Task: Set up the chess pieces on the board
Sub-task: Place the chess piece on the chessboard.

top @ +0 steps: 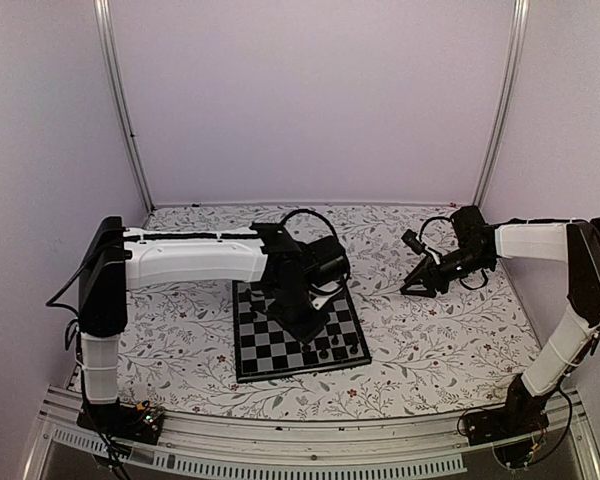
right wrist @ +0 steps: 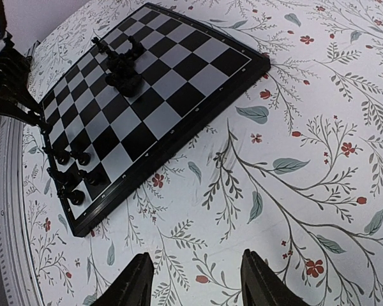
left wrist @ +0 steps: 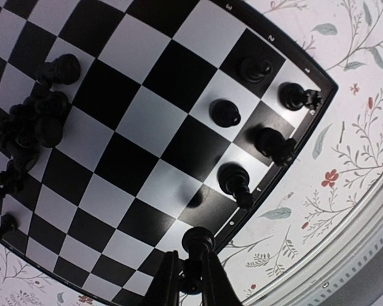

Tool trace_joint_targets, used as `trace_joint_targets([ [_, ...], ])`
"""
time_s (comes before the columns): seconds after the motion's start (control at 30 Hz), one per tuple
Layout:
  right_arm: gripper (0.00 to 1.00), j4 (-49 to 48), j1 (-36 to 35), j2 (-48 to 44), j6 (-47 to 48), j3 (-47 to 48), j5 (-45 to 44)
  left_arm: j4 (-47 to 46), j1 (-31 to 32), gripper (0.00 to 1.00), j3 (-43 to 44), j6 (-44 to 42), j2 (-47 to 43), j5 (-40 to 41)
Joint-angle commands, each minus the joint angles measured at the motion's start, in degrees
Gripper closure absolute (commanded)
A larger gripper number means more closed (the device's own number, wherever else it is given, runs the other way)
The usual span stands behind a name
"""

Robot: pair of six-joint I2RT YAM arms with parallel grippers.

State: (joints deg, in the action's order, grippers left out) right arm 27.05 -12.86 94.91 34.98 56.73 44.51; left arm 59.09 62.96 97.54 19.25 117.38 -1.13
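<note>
**Left arm gripping a piece, right arm empty**

Left gripper (left wrist: 186, 284) is clamped on a small black chess piece (left wrist: 197, 242) at the near edge of the flat black-and-grey chessboard (top: 265, 350). The piece is possibly touching the board, but the angle is poor. Five black pieces (left wrist: 225, 113) stand at the near right corner, and a black heap (left wrist: 29, 124) lies far left. Right gripper (right wrist: 198, 280) has its jaws apart and empty over the floral table cover (right wrist: 306, 159).

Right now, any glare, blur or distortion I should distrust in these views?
Left wrist: board bows strongly, glare on light squares, piece between the fingers reads dark on dark. Right wrist: sharp, mildly bowed. Top: left arm hides part of the board, pieces tiny.
</note>
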Motion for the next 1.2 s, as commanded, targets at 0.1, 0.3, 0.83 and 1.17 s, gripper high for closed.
trace_joint_targets([
  [0.1,0.49,0.91,-0.22,0.85,0.44,1.54,1.12,0.29,1.38,0.91,-3.47,1.54,-0.79,-1.36],
  [0.3,0.49,0.89,-0.25,0.97,0.38,1.50,1.09,-0.07,1.47,0.91,-5.78,1.67,-0.90,-1.41],
  [0.83,0.49,0.96,-0.29,1.74,0.37,1.72,0.94,0.40,1.39,0.91,-5.95,1.91,-1.00,0.95],
  [1.17,0.49,1.36,-0.26,2.29,0.44,1.94,1.18,0.50,1.39,0.85,-5.41,2.38,-0.71,2.27],
])
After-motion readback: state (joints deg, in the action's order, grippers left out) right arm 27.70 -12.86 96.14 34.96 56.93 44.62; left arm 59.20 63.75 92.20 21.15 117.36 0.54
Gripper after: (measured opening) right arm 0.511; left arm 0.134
